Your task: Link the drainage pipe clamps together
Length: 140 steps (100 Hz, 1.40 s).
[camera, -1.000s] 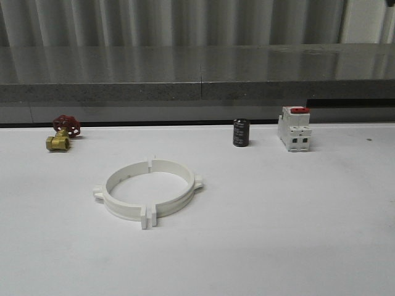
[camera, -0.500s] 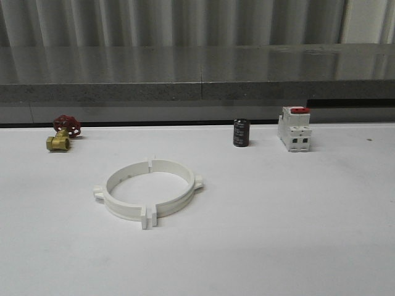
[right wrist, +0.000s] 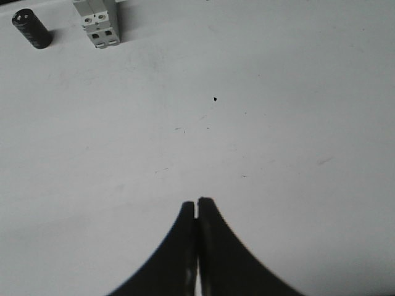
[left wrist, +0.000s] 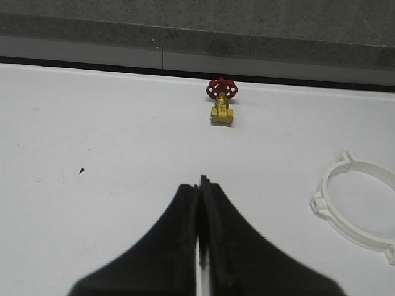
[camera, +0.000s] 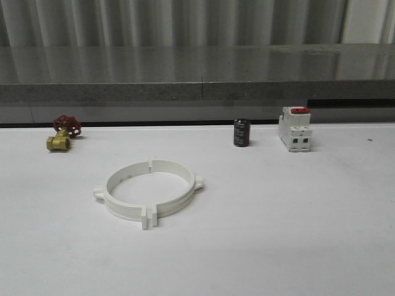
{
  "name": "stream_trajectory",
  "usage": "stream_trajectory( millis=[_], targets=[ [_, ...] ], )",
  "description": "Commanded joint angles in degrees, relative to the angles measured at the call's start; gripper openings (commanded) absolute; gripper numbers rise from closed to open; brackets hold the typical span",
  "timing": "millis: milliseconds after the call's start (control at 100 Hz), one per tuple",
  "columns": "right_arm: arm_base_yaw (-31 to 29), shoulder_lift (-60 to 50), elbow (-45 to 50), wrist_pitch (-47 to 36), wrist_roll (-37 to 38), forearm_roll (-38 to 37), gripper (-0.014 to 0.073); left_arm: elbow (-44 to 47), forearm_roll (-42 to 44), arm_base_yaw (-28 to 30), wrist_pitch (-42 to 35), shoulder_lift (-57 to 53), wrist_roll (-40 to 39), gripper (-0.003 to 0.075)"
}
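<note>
The two white drainage pipe clamps (camera: 148, 195) lie flat on the white table, left of centre, their end tabs meeting front and back so they form one ring. Part of that ring (left wrist: 361, 209) shows in the left wrist view, off to one side of my left gripper (left wrist: 199, 184). The left gripper is shut with nothing between its black fingers and hovers over bare table. My right gripper (right wrist: 197, 203) is shut and empty too, above bare table well away from the ring.
A brass valve with a red handwheel (camera: 62, 134) sits at the back left. A small black cylinder (camera: 241, 132) and a white boxy switch with a red top (camera: 294, 129) stand at the back right. A grey ledge (camera: 197, 74) runs behind the table.
</note>
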Motion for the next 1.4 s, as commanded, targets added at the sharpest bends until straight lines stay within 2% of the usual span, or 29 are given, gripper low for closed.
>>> stream_trajectory(
  millis=[0, 460, 610, 850, 960, 1080, 1200, 1390],
  targets=[
    [-0.44, 0.05, -1.42, -2.83, -0.66, -1.29, -0.0067, -1.68, -0.22, 0.16, -4.38, 0.19, -0.09, -0.0021],
    [-0.44, -0.84, -1.13, -3.7, -1.1, -2.31, -0.0067, -1.68, -0.22, 0.16, -4.38, 0.19, -0.09, -0.0021],
    [-0.44, -6.59, 4.23, -11.73, -6.48, -1.56, -0.0067, -1.68, -0.22, 0.16, -4.38, 0.19, -0.09, -0.0021],
    [-0.44, -21.55, 19.63, -28.82, -20.55, 8.62, -0.0067, -1.68, -0.22, 0.16, -4.38, 0.19, -0.09, -0.0021],
    [-0.87, -28.64, 25.04, -31.16, -20.96, 9.99, -0.0067, -1.68, -0.22, 0.16, -4.38, 0.19, -0.09, -0.0021],
    [-3.89, -35.2, 29.65, -31.25, -20.96, 12.6, -0.0067, -1.68, -0.22, 0.16, -4.38, 0.19, -0.09, -0.0021],
    [-6.43, -35.03, 32.3, -33.71, -20.96, 12.88, -0.0067, -1.68, -0.22, 0.16, -4.38, 0.3, -0.09, -0.0021],
    [-6.5, -35.04, 32.17, -36.06, -20.96, 12.4, -0.0067, -1.68, -0.22, 0.16, -4.38, 0.3, -0.09, -0.0021]
  ],
)
